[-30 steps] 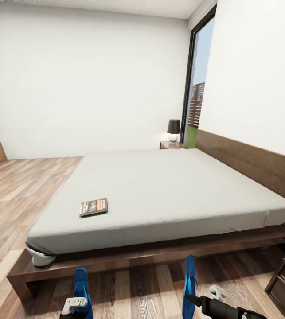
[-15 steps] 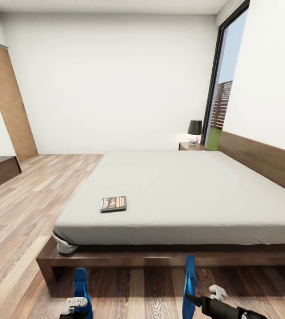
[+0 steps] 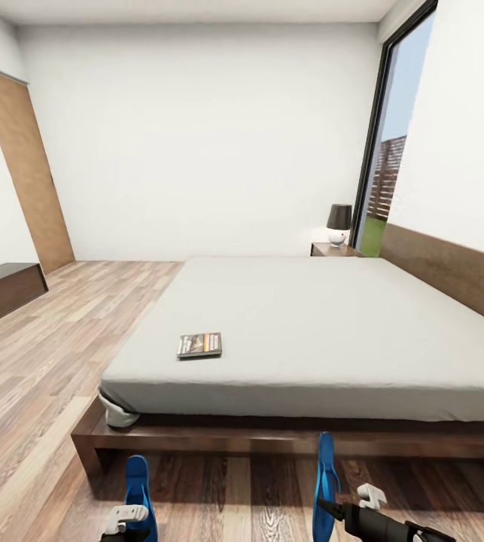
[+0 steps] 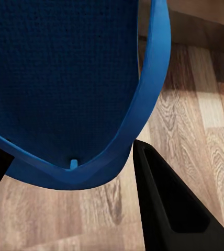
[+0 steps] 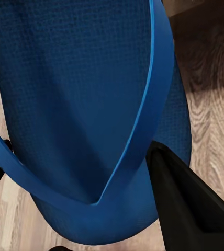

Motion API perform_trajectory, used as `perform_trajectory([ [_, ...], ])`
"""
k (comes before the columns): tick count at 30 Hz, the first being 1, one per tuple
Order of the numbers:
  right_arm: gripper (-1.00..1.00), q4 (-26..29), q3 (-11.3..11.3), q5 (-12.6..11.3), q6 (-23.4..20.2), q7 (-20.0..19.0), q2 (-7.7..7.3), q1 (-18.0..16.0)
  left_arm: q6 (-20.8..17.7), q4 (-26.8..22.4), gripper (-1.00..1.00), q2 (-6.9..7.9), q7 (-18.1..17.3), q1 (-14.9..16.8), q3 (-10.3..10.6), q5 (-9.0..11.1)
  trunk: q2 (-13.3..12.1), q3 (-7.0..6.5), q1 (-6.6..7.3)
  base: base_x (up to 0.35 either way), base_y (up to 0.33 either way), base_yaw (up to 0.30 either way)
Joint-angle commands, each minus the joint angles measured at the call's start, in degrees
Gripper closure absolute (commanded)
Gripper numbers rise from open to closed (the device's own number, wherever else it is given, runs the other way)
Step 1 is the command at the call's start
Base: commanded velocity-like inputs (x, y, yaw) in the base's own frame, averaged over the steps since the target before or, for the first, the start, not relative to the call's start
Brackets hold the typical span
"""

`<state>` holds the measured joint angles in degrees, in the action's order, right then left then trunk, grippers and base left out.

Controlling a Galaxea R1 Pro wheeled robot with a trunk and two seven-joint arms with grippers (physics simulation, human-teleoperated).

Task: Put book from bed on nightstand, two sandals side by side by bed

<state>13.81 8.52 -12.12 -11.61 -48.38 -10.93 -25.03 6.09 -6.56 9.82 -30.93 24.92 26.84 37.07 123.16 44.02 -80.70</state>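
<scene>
**Two soft sandals in hand, thin book waiting on the bed**

At the lower left of the head view, the left pincer [image 3: 125, 518] is clamped on a bright blue rubbery flip-flop sandal [image 3: 138, 485]; at the lower right, the right pincer [image 3: 339, 510] is clamped on its matching blue flip-flop [image 3: 324, 482]. Both hang over the grey-brown wood plank floor [image 3: 38, 376], just in front of the low dark-brown platform bed with its pale grey mattress [image 3: 309, 324]. In the left wrist view a black finger [image 4: 169, 204] stands against the thong strap [image 4: 143, 104] where it meets the sole. The sandals look light and bendy, so a hold near the strap root should keep them from flopping.

The thin dark paperback with an orange band [image 3: 199, 345] lies flat near the mattress's lower-left corner. It is probably light and slippery on cloth; pinching an overhanging edge seems wiser. A dark-brown nightstand [image 3: 332, 249] stands at the far side, under a black-shaded lamp [image 3: 339, 223].
</scene>
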Motion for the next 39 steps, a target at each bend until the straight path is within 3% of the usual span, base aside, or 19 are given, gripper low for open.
perform_trajectory([
  [1, 1.0, 0.02, 0.09, -0.44, -0.59, -0.19, -0.03, -0.02, 0.34, 0.05, 1.0, 0.02, 0.01, 0.04, 0.47, 0.28, 0.03, 0.06, 0.01, 0.0, 0.0, 0.0],
  [5, 1.0, -1.28, 0.45, 0.66, 0.71, 1.1, 1.16, -0.33, 1.63, -0.37, 1.0, -1.23, -1.21, -1.1, 0.54, 1.51, 0.03, 0.06, 0.01, 0.0, 0.0, 0.0],
  [25, 1.0, -4.31, 0.35, 0.61, 0.71, 1.88, 0.51, -0.35, 1.72, -1.44, 1.0, -1.21, -0.8, -0.84, 0.49, 1.69, 0.03, 0.06, 0.01, 0.0, 0.0, 0.0],
  [39, 1.0, -4.31, 0.35, 0.61, 0.71, 1.87, 0.49, -0.33, 1.63, -1.52, 1.0, -1.0, -0.82, -0.84, 0.49, 1.69, 5.24, 2.39, -2.85, 0.0, 0.0, 0.0],
])
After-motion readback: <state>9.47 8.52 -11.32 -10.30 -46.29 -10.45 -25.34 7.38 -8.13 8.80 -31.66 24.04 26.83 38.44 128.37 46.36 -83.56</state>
